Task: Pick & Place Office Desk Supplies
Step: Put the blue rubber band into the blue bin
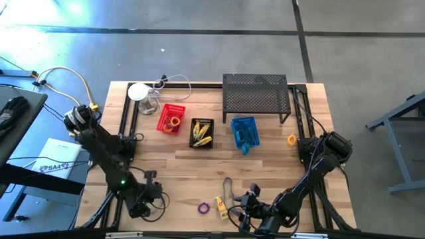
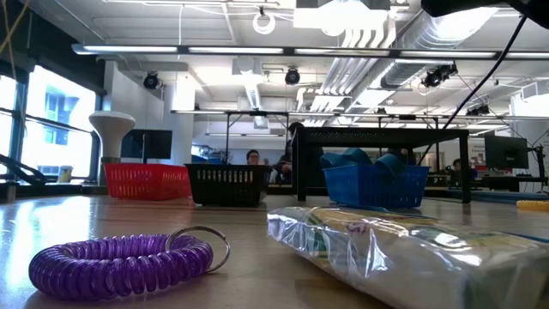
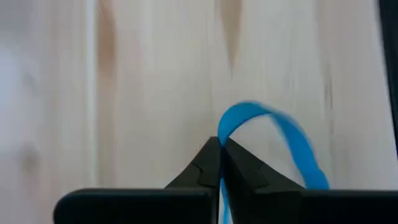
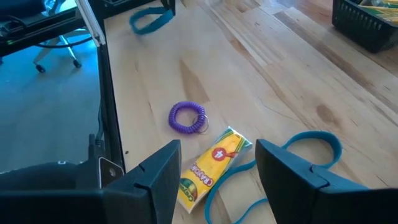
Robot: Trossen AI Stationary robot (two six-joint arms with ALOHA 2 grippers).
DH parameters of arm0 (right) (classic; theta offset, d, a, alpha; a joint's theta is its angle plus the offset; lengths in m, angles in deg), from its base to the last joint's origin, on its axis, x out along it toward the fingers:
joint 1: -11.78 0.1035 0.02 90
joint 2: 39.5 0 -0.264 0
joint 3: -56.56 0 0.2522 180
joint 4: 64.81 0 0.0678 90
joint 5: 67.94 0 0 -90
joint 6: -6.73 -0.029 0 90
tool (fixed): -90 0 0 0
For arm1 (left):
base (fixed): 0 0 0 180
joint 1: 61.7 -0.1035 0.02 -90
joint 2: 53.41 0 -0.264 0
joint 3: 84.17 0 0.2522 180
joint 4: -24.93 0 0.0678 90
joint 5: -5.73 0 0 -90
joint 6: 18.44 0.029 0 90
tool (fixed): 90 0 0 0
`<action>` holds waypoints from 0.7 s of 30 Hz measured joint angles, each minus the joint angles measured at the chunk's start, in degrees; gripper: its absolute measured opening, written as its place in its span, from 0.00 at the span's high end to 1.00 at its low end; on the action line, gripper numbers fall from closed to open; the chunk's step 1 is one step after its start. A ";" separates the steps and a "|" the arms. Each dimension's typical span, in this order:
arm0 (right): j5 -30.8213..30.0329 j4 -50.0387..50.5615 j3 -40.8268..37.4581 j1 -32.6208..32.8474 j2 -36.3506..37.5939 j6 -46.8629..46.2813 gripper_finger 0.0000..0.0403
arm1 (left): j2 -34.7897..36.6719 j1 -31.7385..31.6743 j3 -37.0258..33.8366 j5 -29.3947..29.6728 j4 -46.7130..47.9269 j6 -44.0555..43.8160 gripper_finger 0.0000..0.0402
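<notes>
My left gripper is shut on a blue rubber band near the table's front left. In the right wrist view the band hangs under it. My right gripper stands open at the front middle, over a yellow crayon pack that lies flat on the table. Beside the pack lie a purple coil ring and blue band loops. The ring and the pack also show in the low view. My left gripper pinches the blue rubber band between its two fingertips, at one spot on the band's strip. The fingers slant down at it from above. The band's loop arches out beyond the fingertips; whether its lower part touches the table I cannot tell.
A red basket, a black basket and a blue basket stand in a row mid-table. A black mesh shelf and a white round object stand behind them. An orange piece lies at the right.
</notes>
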 joint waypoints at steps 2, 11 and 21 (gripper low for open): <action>-0.01 -0.79 0.00 0.00 0.00 0.66 0.52 | 0.05 -1.43 2.00 4.25 -1.00 5.47 1.00; -0.04 -9.76 0.01 -0.02 -0.02 13.35 0.52 | -0.03 -8.96 4.86 11.52 -22.53 26.87 1.00; -0.12 -18.02 0.02 -5.39 -0.02 26.32 0.52 | -0.06 -15.18 4.88 10.97 -37.06 37.81 1.00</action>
